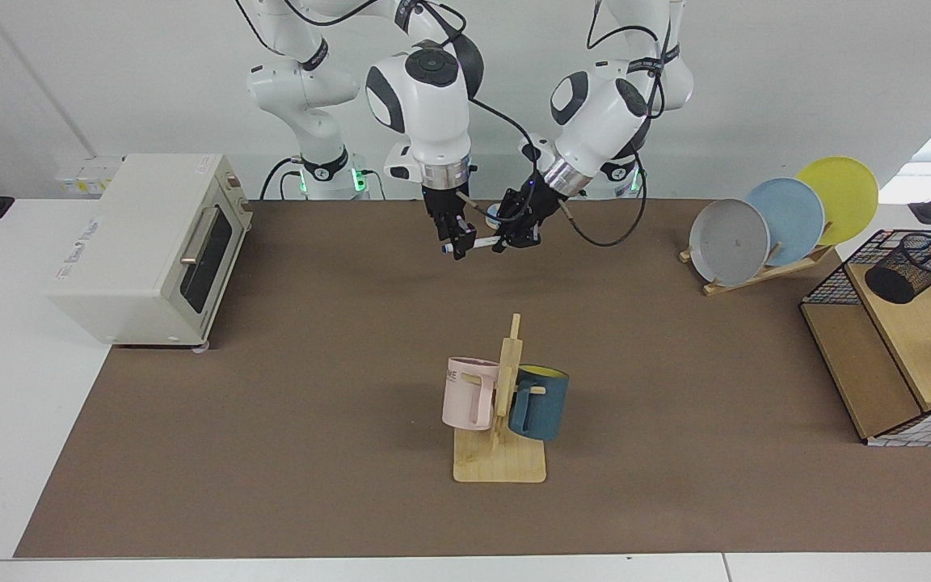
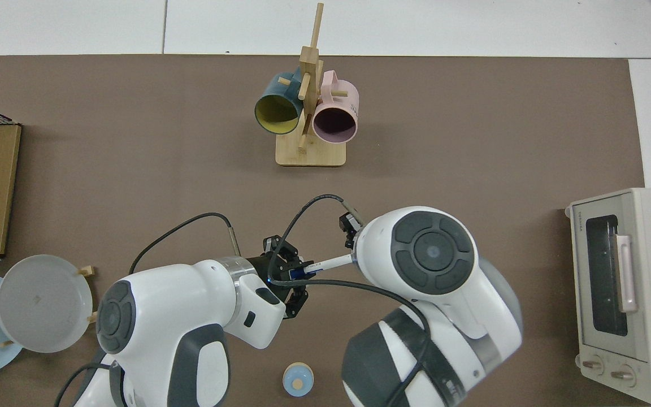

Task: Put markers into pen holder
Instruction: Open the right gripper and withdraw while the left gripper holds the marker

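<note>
The marker [image 1: 483, 243] [image 2: 331, 262] hangs level above the brown mat near the arms' bases, its dark blue cap toward the plate rack side. My left gripper [image 1: 511, 237] [image 2: 294, 272] is shut on its blue cap end. My right gripper [image 1: 457, 240] stands over the tail end, at the marker; in the top view it is hidden under its own wrist. The pen holder [image 1: 914, 267], a small black mesh cup, lies tilted on the wooden shelf inside the wire basket far off on the left arm's side; the top view does not show it.
A wooden mug rack [image 1: 500, 461] [image 2: 309, 155] with a pink mug [image 1: 469, 394] and a blue mug [image 1: 540, 404] stands mid-table. A toaster oven [image 1: 150, 242], a rack of plates [image 1: 729, 241], the wire basket [image 1: 865, 250] and a small blue disc [image 2: 298, 379] ring the mat.
</note>
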